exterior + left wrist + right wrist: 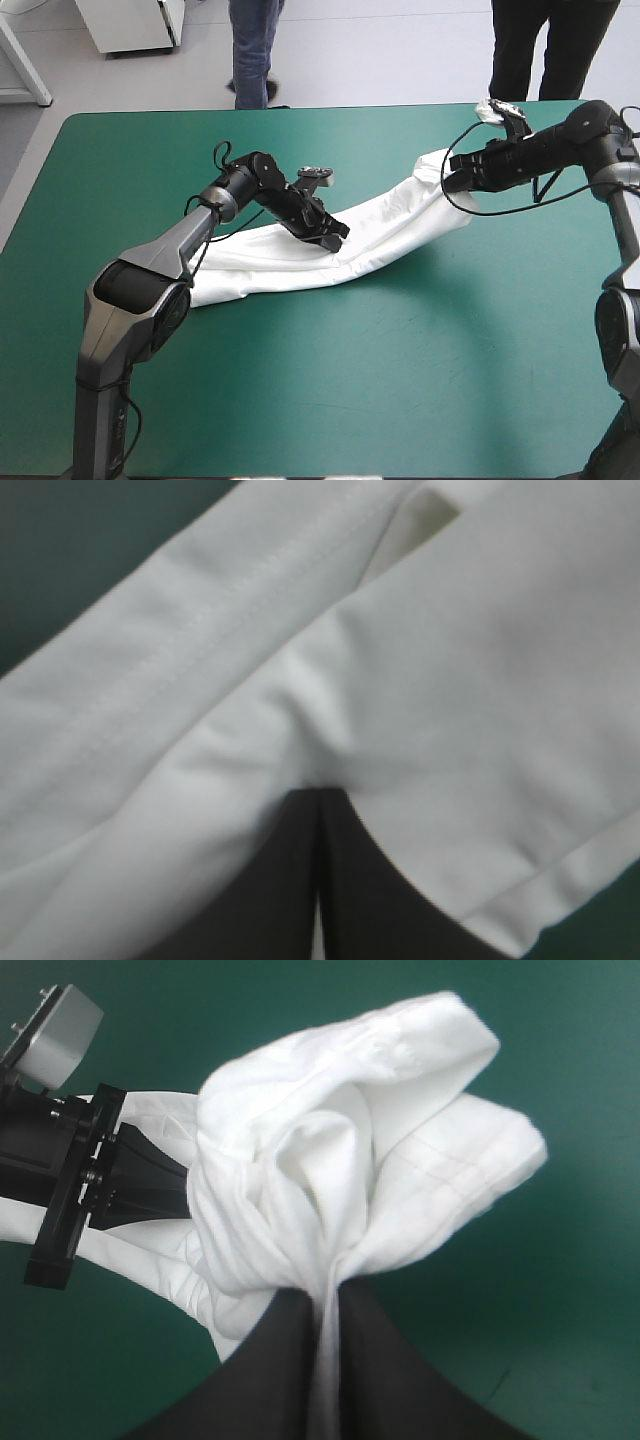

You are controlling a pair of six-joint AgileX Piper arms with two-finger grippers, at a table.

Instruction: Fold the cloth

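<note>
T-shirt (390,235) strung as long band across bench (350,380) — left end effector (336,240) clamped mid-band, right end effector (447,180) clamped on bunched raised end.

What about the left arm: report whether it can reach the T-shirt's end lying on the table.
Probably not yet: the left claw is shut on the T-shirt mid-span; nothing covers that end, beside its forearm.

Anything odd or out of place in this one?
Nothing damaged or stray. The T-shirt lies as a long band between the left gripper and right gripper, jaws shut on it, its right end bunched and raised off the table.
</note>
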